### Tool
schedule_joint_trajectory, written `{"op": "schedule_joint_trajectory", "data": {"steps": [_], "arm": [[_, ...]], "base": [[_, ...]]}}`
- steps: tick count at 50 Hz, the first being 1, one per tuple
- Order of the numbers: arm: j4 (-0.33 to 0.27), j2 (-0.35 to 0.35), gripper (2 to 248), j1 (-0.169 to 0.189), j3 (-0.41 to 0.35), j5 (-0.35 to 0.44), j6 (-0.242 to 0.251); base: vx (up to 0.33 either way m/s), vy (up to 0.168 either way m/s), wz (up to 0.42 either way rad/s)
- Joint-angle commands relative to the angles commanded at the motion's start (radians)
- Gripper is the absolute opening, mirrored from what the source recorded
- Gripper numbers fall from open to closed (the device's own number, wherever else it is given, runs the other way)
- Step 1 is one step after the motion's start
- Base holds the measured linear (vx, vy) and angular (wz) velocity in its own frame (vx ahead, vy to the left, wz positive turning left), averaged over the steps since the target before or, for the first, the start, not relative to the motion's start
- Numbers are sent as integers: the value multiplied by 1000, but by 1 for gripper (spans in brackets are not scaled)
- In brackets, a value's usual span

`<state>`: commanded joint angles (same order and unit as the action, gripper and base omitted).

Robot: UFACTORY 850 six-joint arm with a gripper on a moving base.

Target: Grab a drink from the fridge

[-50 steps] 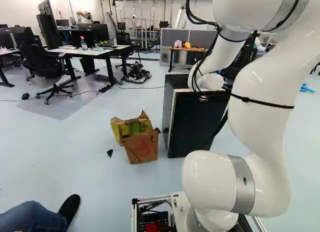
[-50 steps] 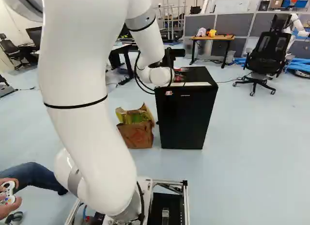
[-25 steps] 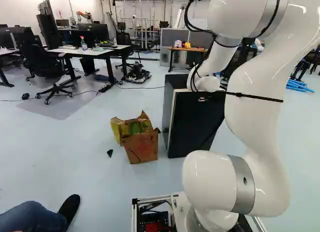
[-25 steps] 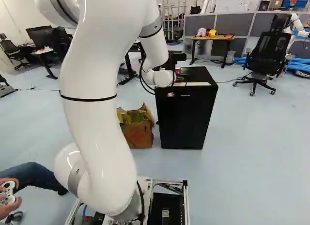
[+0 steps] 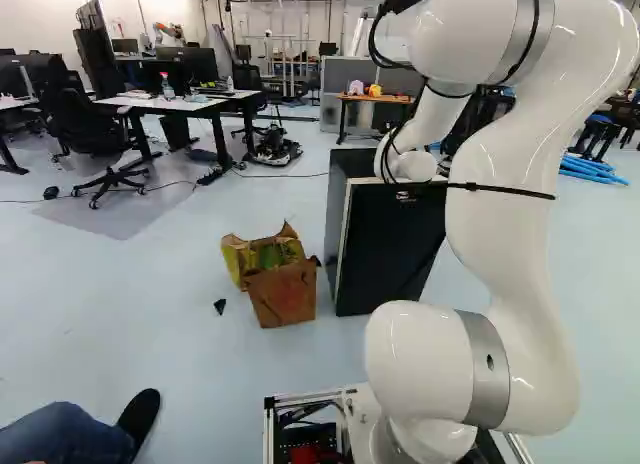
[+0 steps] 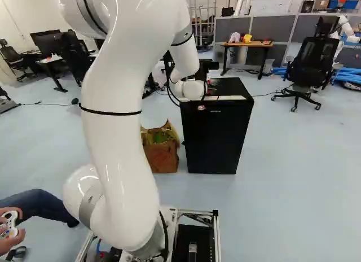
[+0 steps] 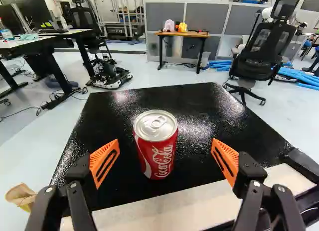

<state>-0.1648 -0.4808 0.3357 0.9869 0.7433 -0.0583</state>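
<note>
Ahead was 12 o'clock: the black two-finger gripper (image 7: 165,162) stood open, its ribbed orange pad (image 7: 101,155) at 9 o'clock nearer the upright red-and-silver metal can (image 7: 157,154) than the 3 o'clock pad. The can stood between them atop the black box-shaped fridge (image 6: 217,138); off-centre closing could have slid or tipped it. The glossy white jointed arm (image 6: 115,143) arched high, its wrist reaching the fridge's near edge.

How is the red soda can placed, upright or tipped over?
Upright: the red soda can stands on the black mini fridge, its silver lid facing up.
</note>
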Motion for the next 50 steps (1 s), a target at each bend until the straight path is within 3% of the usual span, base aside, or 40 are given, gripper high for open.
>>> {"op": "schedule_joint_trajectory", "data": {"steps": [21, 22, 26, 27, 31, 32, 37, 38, 42, 43, 50], "arm": [[0, -18, 247, -2, 24, 0, 0], [0, -18, 233, -2, 24, 0, 0], [0, -18, 233, -2, 24, 0, 0], [0, -18, 195, -2, 24, 0, 0], [0, -18, 195, -2, 24, 0, 0], [0, -18, 157, -2, 24, 0, 0], [0, -18, 157, -2, 24, 0, 0], [0, -18, 118, -2, 24, 0, 0], [0, -18, 118, -2, 24, 0, 0], [0, -18, 100, -2, 24, 0, 0], [0, -10, 100, -2, 23, 0, 0]], "base": [[0, 0, 0], [0, 0, 0], [0, 0, 0], [0, 0, 0], [0, 0, 0], [0, 0, 0], [0, 0, 0], [0, 0, 0], [0, 0, 0], [0, 0, 0], [0, 0, 0]]}}
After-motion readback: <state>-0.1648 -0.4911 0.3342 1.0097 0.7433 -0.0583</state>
